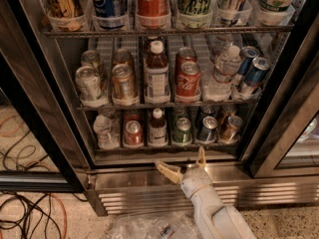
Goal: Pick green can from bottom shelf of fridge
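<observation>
The green can point(182, 130) stands upright on the bottom shelf point(164, 147) of the fridge point(164, 83), fourth lane from the left, between a brown bottle point(157, 128) and a dark blue can point(206, 129). My gripper point(184, 162) is open, its tan fingers spread in a V just below and in front of the shelf's front edge, directly under the green can and apart from it. The white arm point(214, 213) comes up from the bottom right.
A red can point(133, 132), a clear bottle point(104, 129) and a bronze-brown can point(231, 128) share the shelf. Racks above hold several cans and bottles. The ribbed steel base panel point(149, 195) lies below; black door frames point(40, 113) flank the opening. Cables point(25, 218) lie on the floor left.
</observation>
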Available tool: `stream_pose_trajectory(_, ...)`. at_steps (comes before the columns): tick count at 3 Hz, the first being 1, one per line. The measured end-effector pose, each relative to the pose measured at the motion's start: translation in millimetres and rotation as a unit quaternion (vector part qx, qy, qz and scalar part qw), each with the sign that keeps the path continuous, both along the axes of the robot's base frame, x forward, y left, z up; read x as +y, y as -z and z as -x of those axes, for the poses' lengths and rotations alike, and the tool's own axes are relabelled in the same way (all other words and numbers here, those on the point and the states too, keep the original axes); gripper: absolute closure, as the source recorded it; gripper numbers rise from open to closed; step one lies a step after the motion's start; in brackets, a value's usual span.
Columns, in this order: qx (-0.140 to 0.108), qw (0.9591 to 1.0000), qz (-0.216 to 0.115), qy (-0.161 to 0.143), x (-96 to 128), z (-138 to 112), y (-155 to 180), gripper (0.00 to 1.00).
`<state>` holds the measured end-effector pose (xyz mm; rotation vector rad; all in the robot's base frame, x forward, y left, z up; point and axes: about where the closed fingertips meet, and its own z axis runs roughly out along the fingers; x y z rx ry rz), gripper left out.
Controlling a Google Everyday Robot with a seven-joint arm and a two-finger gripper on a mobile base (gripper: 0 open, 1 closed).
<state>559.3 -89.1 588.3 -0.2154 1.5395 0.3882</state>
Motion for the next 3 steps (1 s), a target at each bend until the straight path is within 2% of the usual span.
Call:
stream_pose_trajectory(1,0.000,1.0000,0.000,0.000,0.0,0.0,0.0,0.00)
stream_pose_trajectory(2,-0.006,0.9997,-0.006,0.021,-13.8,-29.3,-4.6,0.00)
stream_pose_trajectory(3,-0.006,0.9997,-0.006,0.021,-13.8,-29.3,-4.6,0.02)
